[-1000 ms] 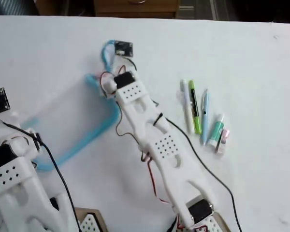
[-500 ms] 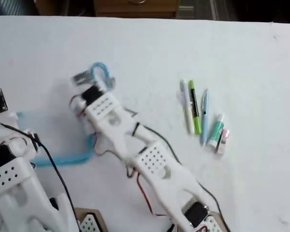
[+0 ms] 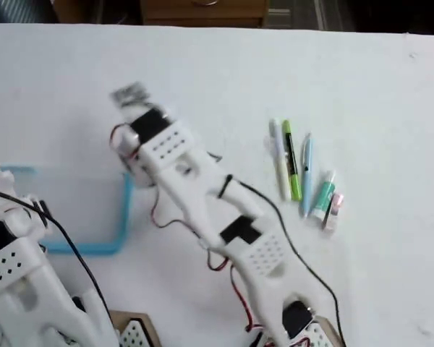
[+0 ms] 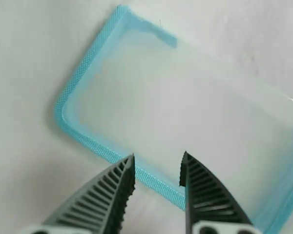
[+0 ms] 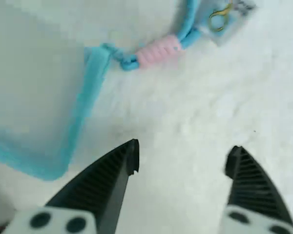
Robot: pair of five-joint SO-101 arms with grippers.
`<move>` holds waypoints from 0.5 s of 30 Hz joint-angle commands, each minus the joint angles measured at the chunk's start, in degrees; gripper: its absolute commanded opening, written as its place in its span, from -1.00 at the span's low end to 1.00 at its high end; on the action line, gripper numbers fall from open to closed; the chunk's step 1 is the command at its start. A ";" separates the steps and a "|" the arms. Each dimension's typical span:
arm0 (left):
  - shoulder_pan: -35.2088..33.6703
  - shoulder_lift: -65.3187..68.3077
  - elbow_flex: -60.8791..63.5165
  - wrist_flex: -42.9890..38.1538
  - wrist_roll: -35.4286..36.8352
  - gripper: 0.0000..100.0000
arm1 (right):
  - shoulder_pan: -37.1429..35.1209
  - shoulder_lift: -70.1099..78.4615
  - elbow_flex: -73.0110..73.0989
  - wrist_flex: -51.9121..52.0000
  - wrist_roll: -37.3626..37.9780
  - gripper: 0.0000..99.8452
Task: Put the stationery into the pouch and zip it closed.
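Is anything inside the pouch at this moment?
Nothing visible: white table shows through the clear pouch. The stationery lies apart on the table. The left arm covers one pouch corner in the high view.

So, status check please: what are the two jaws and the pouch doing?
Left jaws open, over the pouch rim. Right jaws open, above the table by its pink pull strap. Pens lie outside the pouch, right arm between.
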 commanded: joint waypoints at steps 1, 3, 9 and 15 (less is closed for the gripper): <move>-0.22 -1.54 -0.53 -0.70 0.18 -0.65 | 0.31 -2.68 -0.18 -7.34 -9.93 -0.33; -0.22 -1.54 -0.53 -0.53 0.18 -0.65 | -0.22 -0.22 -0.18 -12.97 -15.12 -0.35; -0.48 -1.63 -0.53 -0.18 0.18 -0.65 | 0.22 10.33 -0.26 -24.66 -25.93 -0.37; -0.48 -1.63 -0.53 0.18 0.18 -0.65 | 2.68 19.03 -6.68 -27.47 -27.78 -0.45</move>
